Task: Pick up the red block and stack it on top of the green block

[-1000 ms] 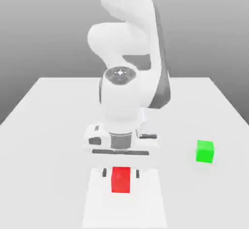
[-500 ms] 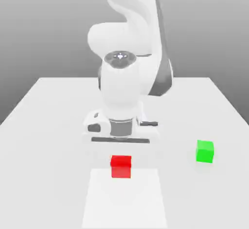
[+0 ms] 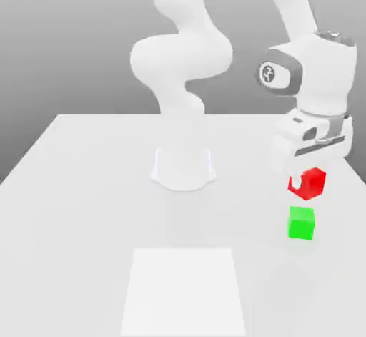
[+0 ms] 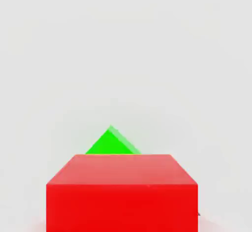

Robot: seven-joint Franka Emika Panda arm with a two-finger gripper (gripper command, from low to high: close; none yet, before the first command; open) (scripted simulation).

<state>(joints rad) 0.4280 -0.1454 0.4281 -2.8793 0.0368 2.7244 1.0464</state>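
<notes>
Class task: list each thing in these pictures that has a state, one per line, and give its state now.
red block: held off the table, just above the green block, not touching it.
green block: resting on the table, nothing on top yet.
gripper: fingers shut on the red block.
table: carries the green block.

A white table [image 3: 86, 207] stands before a plain grey backdrop [image 3: 64, 35].

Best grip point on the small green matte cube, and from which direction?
Grip the small green matte cube across two opposite vertical faces, coming straight down from above. It sits flat on the white table with flat parallel sides. That approach is blocked now by the small red matte cube, held just overhead.
</notes>
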